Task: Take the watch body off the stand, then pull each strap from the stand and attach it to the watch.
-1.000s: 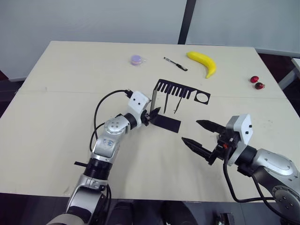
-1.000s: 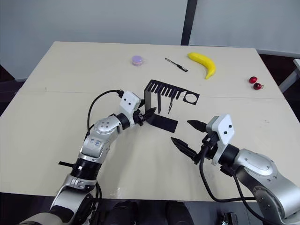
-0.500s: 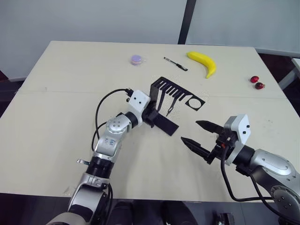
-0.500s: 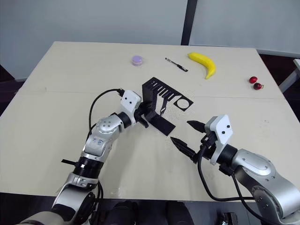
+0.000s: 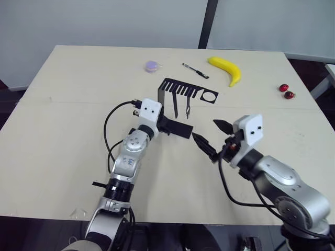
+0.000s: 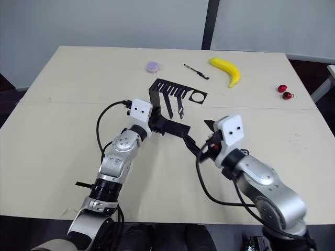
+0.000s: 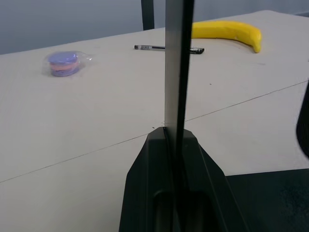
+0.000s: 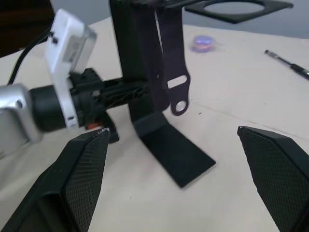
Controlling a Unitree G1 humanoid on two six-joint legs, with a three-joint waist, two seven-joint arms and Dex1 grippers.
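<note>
The watch body cannot be made out on the stand [image 5: 177,104], which stands mid-table with two straps [image 8: 170,67] hanging from its slotted top arm. The left gripper [image 5: 161,124] fingers are closed on the stand's upright wall. The right gripper [image 5: 210,138] fingers are spread wide, empty, just beside the stand's foot; a banana [image 5: 227,69], pen [image 5: 196,70] and cherries [image 5: 286,91] lie beyond on the table [image 5: 63,130].

1 stand [image 5: 180,91], 2 straps [image 8: 169,67], 1 banana [image 5: 226,68], 1 pen [image 5: 196,70], 2 cherries [image 5: 286,91]

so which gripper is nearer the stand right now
Left. The left gripper is clamped on the stand at its upright wall. The right gripper hovers open just short of the stand's foot, not touching.
</note>
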